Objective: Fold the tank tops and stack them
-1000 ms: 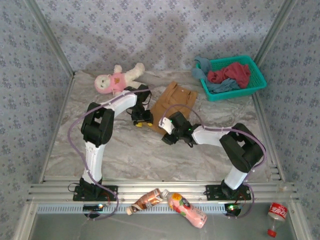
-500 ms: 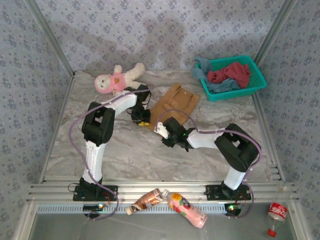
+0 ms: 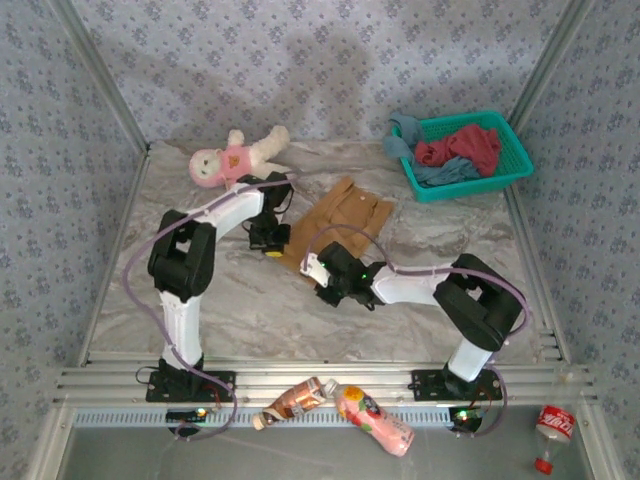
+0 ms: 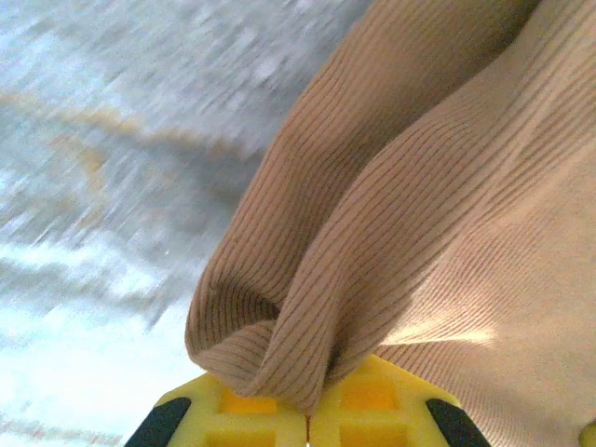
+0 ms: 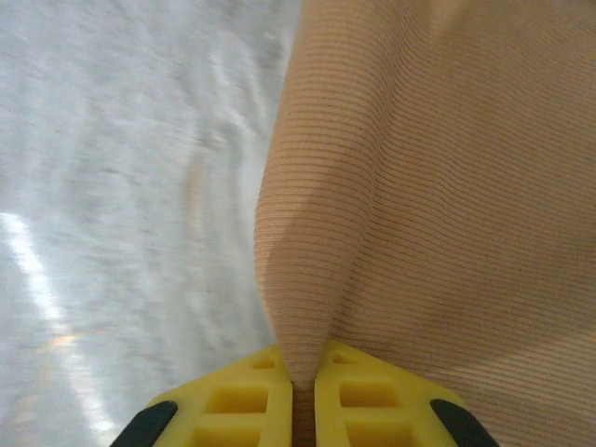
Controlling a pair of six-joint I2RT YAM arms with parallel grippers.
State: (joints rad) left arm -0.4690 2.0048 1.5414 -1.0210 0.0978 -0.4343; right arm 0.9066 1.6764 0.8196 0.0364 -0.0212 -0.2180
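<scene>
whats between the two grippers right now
The near edge of the tan top spans that stretch in the top view. The left gripper and right gripper are each shut on a fold of it, and nothing else lies between them.

Wht/blk arms (image 3: 183, 315), yellow gripper pads (image 4: 372, 410)

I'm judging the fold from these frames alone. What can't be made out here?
- Top external: near edge of the tan-brown tank top, hidden under the left gripper and right gripper.
- Wrist views: table blurred; the cloth runs off the frame edges.
- Top external: dark red top and dusty blue top bunched in the teal basket, shapes unreadable.
</scene>
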